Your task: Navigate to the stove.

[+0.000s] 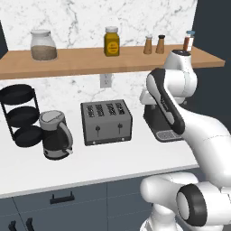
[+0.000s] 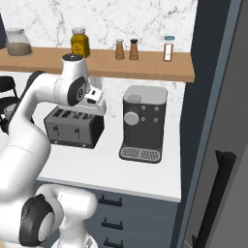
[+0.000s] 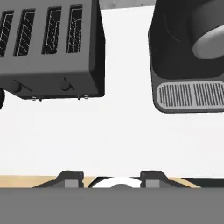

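Note:
The stove is out of view. My gripper [image 3: 113, 179] hangs over a white counter [image 3: 109, 131], open, with nothing between its fingertips [image 3: 72, 177]. Below and ahead of it in the hand view are a dark four-slot toaster [image 3: 52, 48] and a dark coffee machine [image 3: 192, 52] with a ribbed drip tray. My white hand [image 2: 94, 102] is held right of the toaster [image 2: 73, 127], left of the coffee machine [image 2: 143, 123].
A kettle [image 1: 55, 134] and a black tiered rack [image 1: 20, 115] stand left of the toaster [image 1: 106, 122]. A wooden shelf [image 1: 90, 62] holds jars and shakers. Grey drawers [image 1: 61, 197] sit under the counter. A tall dark cabinet [image 2: 218, 145] closes off the right.

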### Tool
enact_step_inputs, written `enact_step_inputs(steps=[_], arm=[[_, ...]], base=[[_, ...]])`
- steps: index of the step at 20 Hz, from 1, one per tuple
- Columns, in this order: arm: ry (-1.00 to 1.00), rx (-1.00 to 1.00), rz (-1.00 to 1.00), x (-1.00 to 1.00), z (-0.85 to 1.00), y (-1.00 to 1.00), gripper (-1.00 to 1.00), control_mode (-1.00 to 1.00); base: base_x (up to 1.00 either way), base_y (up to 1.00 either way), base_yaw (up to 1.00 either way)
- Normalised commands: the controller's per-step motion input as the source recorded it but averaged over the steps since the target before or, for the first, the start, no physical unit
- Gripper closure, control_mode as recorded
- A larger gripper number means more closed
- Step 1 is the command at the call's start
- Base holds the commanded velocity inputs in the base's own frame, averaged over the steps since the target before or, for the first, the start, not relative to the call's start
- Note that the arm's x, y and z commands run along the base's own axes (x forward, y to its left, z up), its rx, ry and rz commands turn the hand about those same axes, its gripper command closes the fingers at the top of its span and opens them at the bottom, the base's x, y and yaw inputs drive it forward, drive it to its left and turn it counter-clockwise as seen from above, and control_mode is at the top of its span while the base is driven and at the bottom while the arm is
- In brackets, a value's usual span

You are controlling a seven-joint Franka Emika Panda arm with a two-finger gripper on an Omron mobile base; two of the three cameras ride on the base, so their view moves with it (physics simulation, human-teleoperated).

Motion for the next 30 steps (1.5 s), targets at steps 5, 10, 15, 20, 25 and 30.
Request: enact_step_inputs(steps=[5, 10, 15, 20, 25, 30], arm=[[0.00, 0.00, 0.00, -0.54, -0.01, 0.00, -1.00, -1.00], [0.00, 0.00, 0.00, -1.00, -0.01, -0.02, -1.00, -1.00], [0.00, 0.00, 0.00, -0.93, 0.00, 0.00, -1.00, -1.00], [0.00, 0.00, 0.00, -0.26, 0.00, 0.00, -1.00, -1.00], [0.00, 0.00, 0.00, 0.00, 0.00, 0.00, -1.00, 1.00], [0.00, 0.00, 0.00, 0.00, 0.00, 0.00, -1.00, 1.00]], base=[[0.00, 0.00, 0.00], [0.00, 0.00, 0.00], [0.00, 0.00, 0.00], [0.00, 0.00, 0.00], [0.00, 0.00, 0.00], [-0.69, 0.60, 0.17]])
